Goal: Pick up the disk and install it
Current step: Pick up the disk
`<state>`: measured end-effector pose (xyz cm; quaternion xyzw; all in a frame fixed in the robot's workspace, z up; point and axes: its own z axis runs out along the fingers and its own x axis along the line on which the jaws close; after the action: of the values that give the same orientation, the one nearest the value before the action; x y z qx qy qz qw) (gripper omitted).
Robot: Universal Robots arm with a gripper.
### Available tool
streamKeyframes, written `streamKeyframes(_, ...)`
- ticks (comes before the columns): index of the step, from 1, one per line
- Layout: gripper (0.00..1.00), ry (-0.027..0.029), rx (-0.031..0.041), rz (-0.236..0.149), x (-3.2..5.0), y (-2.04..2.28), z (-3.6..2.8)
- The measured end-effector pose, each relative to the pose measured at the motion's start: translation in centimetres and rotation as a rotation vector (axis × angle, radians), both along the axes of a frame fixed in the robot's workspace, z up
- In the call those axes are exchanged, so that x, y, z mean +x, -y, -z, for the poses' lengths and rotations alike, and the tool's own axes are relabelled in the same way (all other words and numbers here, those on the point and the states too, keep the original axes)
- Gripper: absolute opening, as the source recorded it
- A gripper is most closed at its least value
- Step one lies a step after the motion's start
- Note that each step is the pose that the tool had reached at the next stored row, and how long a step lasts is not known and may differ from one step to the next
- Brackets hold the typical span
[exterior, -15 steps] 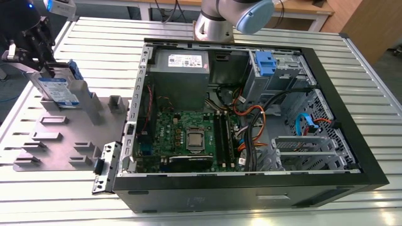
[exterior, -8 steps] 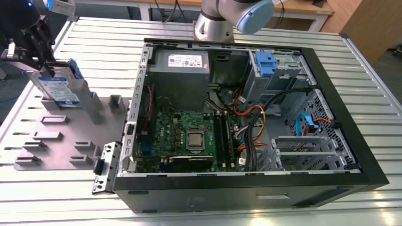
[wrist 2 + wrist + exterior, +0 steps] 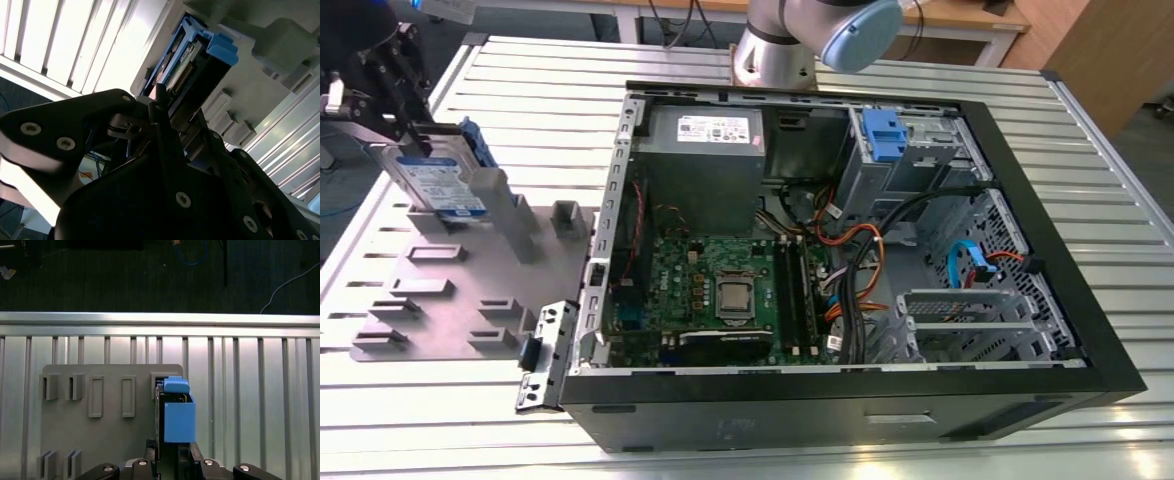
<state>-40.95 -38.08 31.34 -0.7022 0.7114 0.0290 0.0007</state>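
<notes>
The disk (image 3: 443, 185) stands upright on edge at the back of the grey holder plate (image 3: 447, 300), at the exterior view's left. Its blue-and-white label faces forward and a blue rail runs along its far side. My gripper (image 3: 416, 135) comes down on its top edge and is shut on it. In the first wrist view the disk (image 3: 177, 415) shows end-on with its blue rail and tab, set between my fingers (image 3: 150, 460). In the second wrist view the disk (image 3: 192, 60) sticks out past the dark gripper body (image 3: 175, 115). Whether it still rests in its slot, I cannot tell.
An open computer case (image 3: 1021, 180) lies on the slatted metal table (image 3: 480, 420), to the right of the plate. It holds a grey power-supply box (image 3: 700, 130), a motherboard (image 3: 720, 290) and a drive cage with a blue tab (image 3: 881, 135). The arm's base (image 3: 781, 50) stands behind the case.
</notes>
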Motion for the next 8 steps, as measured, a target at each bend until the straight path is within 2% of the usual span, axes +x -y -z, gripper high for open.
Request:
streamKeyframes(5,0.35,-0.0001,-0.0027,0.000,0.00,0.00,-0.01)
streamKeyframes(8,0.35,-0.0001,-0.0028,0.000,0.00,0.00,-0.57)
